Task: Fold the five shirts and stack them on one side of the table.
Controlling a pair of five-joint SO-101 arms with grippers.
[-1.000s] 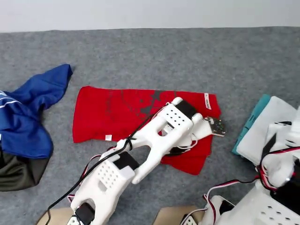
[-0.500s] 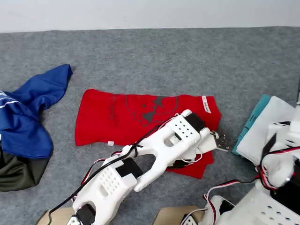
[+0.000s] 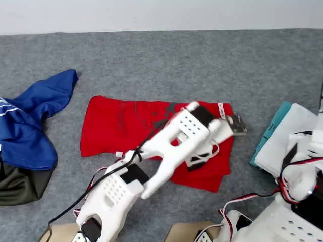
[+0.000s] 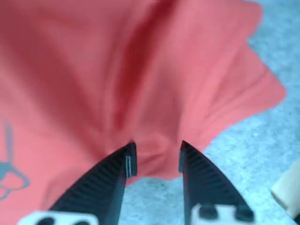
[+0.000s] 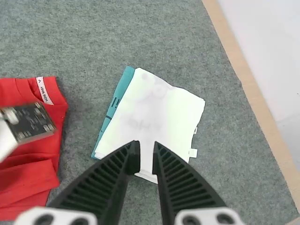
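**LEFT GRIPPER OPENING AT THE RIGHT END OF THE RED SHIRT; LONG AXIS RUNNING EDGE TO EDGE**

At the near right corner of the table [image 3: 202, 65], the right gripper [image 5: 144, 152] is hanging above the folded stack. Its jaws are pressed almost together and are gripping nothing. The stack is lying just beside the right edge, with a white shirt [image 5: 154, 117] resting on a teal one [image 5: 112, 110].

Further in, the left arm is reaching from the near edge across the middle of the table. The left gripper [image 4: 155, 157] is opening its jaws over a bunched fold of the red shirt [image 3: 116, 126], at the shirt's near right part (the arm is covering the exact spot in the high view).

The red shirt is lying flat at the middle of the table, with its long axis running parallel to the near edge. From the gripper, most of the cloth is extending toward the left edge. The stack is lying the opposite way, toward the right edge, near the shirt's right end but apart from it.

Judged from this layout, the left arm is the nearer one for the red shirt and the right arm for the stack. A fold across the long axis would call for carrying the right end toward the left edge.

At the left edge, a dark shirt [image 3: 15, 186] is lying nearer. A crumpled blue shirt [image 3: 35, 121] is overlapping it farther in, well apart from the red one.
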